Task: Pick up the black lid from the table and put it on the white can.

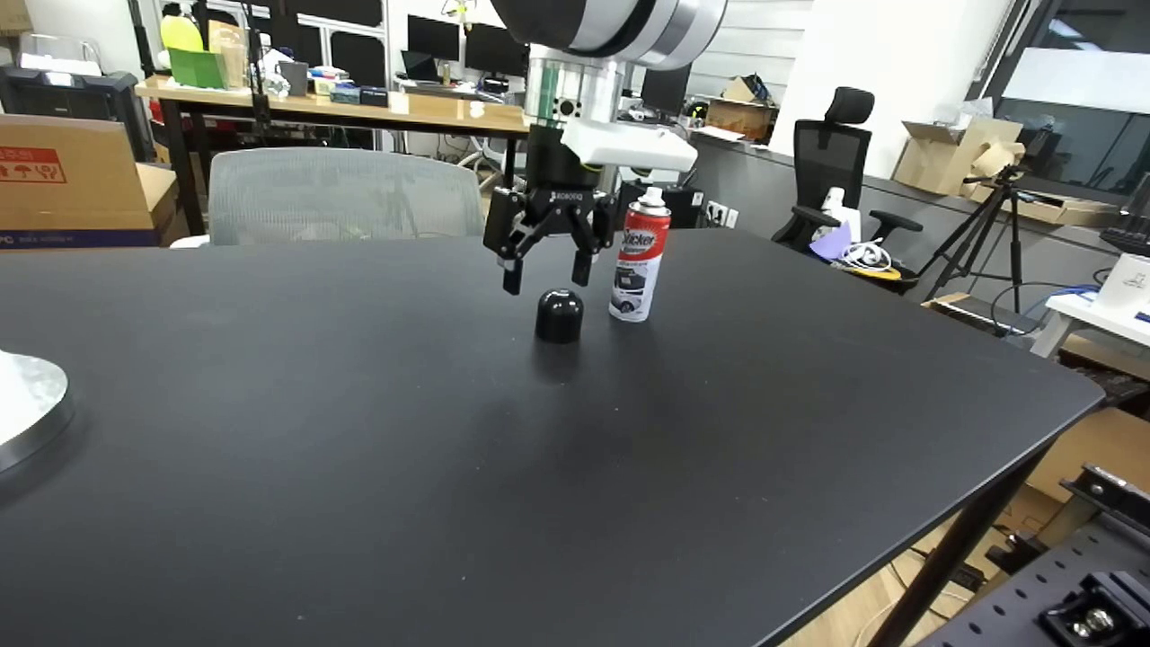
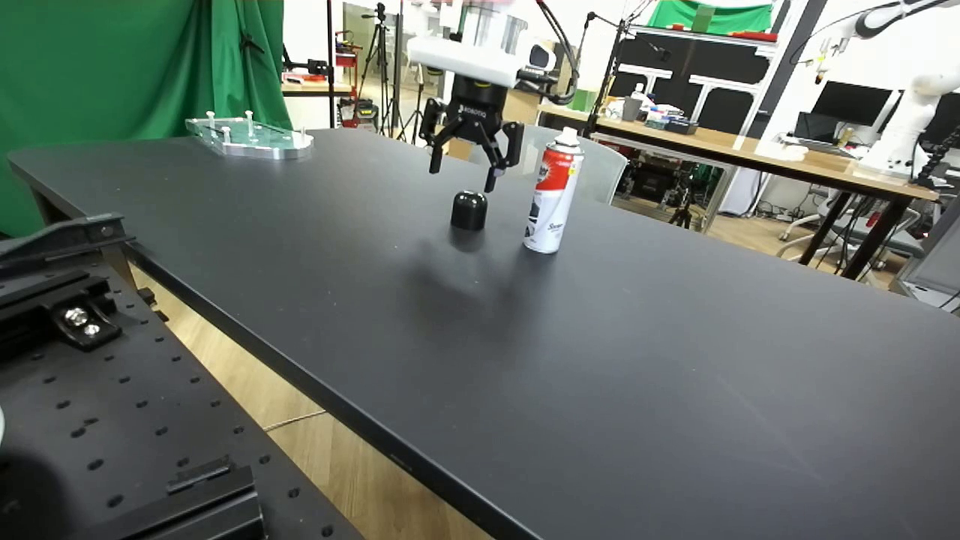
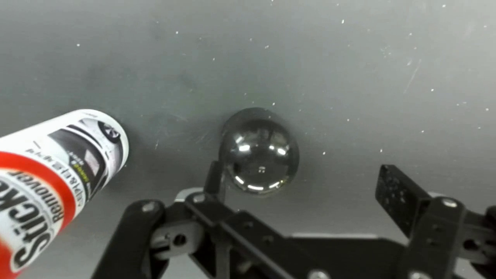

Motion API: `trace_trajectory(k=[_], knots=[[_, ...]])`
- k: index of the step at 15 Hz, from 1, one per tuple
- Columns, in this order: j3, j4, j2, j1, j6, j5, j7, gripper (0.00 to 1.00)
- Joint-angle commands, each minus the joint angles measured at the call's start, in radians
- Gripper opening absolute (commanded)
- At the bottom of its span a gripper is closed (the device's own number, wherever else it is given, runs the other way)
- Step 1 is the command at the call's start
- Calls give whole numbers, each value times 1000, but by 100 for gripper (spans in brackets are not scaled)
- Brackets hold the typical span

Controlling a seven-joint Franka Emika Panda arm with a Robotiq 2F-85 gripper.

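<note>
The black lid (image 1: 559, 316) stands dome up on the black table (image 1: 377, 449). It also shows in an exterior view (image 2: 469, 211) and in the wrist view (image 3: 260, 153). The white can (image 1: 633, 270) stands upright beside the lid, apart from it, with a red band and white nozzle. It also shows in an exterior view (image 2: 553, 196) and at the left of the wrist view (image 3: 66, 162). My gripper (image 1: 547, 277) is open and empty, pointing down above the lid. In the wrist view, the lid lies nearer the left finger than the right one (image 3: 300, 176).
A clear plate with a metal rim and pegs (image 2: 251, 140) lies at the table's far end; part of a rimmed object (image 1: 36, 413) shows at a frame edge. A mesh chair (image 1: 346, 193) stands behind the table. A perforated black mount (image 2: 150, 405) borders the table edge.
</note>
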Motion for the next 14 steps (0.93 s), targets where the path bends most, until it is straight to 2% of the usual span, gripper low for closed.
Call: trace_trajectory(k=[1,14], knots=[[2,33,15,-2,-54,21,-3,100],[-33,57,52,6,-55,-5,15,100]])
